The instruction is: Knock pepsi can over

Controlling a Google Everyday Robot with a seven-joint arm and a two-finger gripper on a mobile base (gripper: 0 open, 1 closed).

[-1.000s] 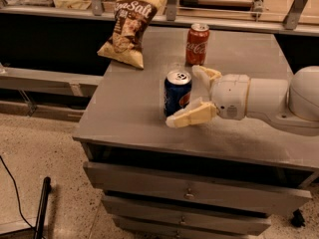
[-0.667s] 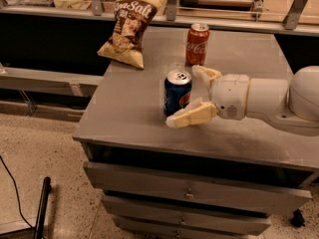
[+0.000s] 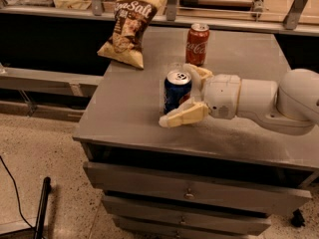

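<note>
The pepsi can [image 3: 177, 87], dark blue with a silver top, stands upright near the middle of the grey cabinet top [image 3: 124, 113]. My gripper [image 3: 175, 95] reaches in from the right on a white arm [image 3: 259, 101]. It is open, with the can between its two cream fingers. One finger [image 3: 183, 115] lies in front of the can, well above its base. The other finger [image 3: 198, 72] is behind the can. Whether either finger touches the can I cannot tell.
A red Coca-Cola can [image 3: 197, 45] stands upright just behind the gripper. A chip bag [image 3: 128, 30] leans at the back left of the top. Drawers [image 3: 189, 193] are below the front edge. A counter rail [image 3: 224, 14] runs behind.
</note>
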